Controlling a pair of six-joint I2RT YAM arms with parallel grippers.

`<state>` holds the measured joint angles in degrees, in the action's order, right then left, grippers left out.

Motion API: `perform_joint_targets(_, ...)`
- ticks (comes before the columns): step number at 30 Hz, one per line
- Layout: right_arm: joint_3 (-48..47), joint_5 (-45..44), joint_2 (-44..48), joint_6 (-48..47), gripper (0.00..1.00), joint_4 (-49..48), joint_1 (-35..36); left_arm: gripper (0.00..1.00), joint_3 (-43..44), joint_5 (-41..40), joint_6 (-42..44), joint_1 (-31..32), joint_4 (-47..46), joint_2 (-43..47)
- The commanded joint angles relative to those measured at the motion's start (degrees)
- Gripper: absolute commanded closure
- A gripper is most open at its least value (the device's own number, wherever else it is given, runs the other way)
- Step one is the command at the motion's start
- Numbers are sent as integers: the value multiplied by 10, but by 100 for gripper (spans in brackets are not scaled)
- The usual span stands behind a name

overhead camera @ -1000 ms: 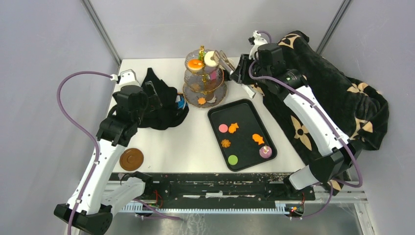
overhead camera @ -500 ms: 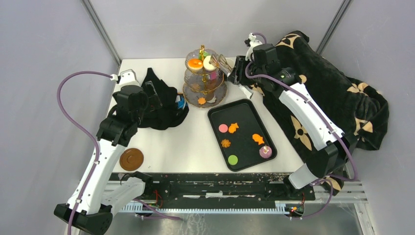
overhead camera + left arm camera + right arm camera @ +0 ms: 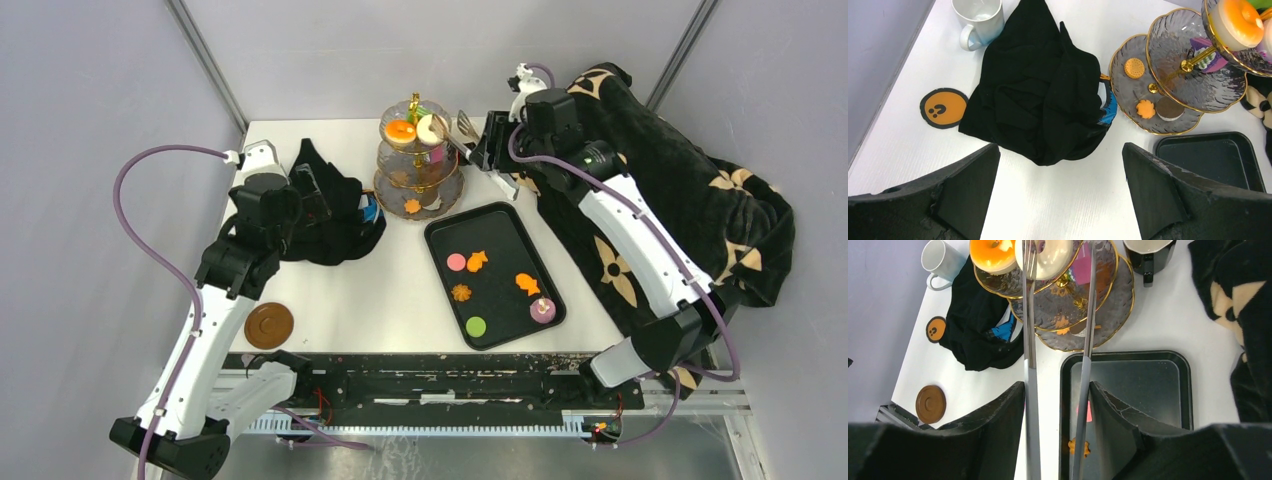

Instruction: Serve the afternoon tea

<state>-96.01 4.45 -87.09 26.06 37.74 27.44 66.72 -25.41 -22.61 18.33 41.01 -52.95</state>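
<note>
**Tongs (image 3: 1031, 400) parted at white donut (image 3: 1050, 255), top tier**

White table (image 3: 400, 290) under everything. Black blanket with cream flowers (image 3: 700, 200) is heaped along its right side, by my right arm. Black cloth (image 3: 1043, 95) is bunched on the left. My left gripper (image 3: 1060, 150) hangs above it, fingers spread wide, gripping nothing.

Black tray (image 3: 495, 240) sits mid-table, nearer me than the three-tier glass stand (image 3: 1118, 305). Loose on the tray:
- pink disc (image 3: 456, 262)
- three orange cookies (image 3: 477, 261)
- green disc (image 3: 476, 326)
- purple piece (image 3: 542, 310)

Stand, top tier: orange donut (image 3: 993, 252) and the white donut sit side by side. Bottom tier: a round cookie (image 3: 1134, 67), a flower cookie (image 3: 1145, 108) and a brown-and-white disc (image 3: 1169, 107). Middle tier contents are mostly hidden.

My right gripper (image 3: 1057, 387) has its fingers clamped on the tongs' two arms. The tong tips stand apart, one over the top tier, the other out past its right edge. One arm crosses over the white donut, the other passes the white donut's right edge. I cannot tell if either arm touches the donut.

Small stuff:
- white mug (image 3: 979, 20) beyond the cloth
- black mug (image 3: 1148, 250) right of the stand
- orange face coaster (image 3: 944, 107) left of the cloth
- brown coaster (image 3: 269, 326) at the near-left edge
</note>
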Motion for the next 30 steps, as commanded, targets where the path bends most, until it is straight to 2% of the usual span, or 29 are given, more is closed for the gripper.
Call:
perform_joint_targets(1, -30, -41, 59, -16, 44, -21, -2, 1, 25, -2, 11, -4, -16, 12)
perform_joint_targets(6, 3, -74, 130, -23, 43, -16, -2, 1, 23, 4, 7, -4, -15, 13)
perform_joint_targets(16, 151, -113, 246, -15, 45, 45, -4, 1, 11, 22, 2, -4, -34, 3)
perform_joint_targets(24, 248, -93, 194, -30, 41, 82, -4, 1, 10, 27, 3, -4, -39, -3)
perform_joint_targets(30, 311, -144, 134, 2, 39, 31, -6, 1, -1, 26, 0, -4, -41, -1)
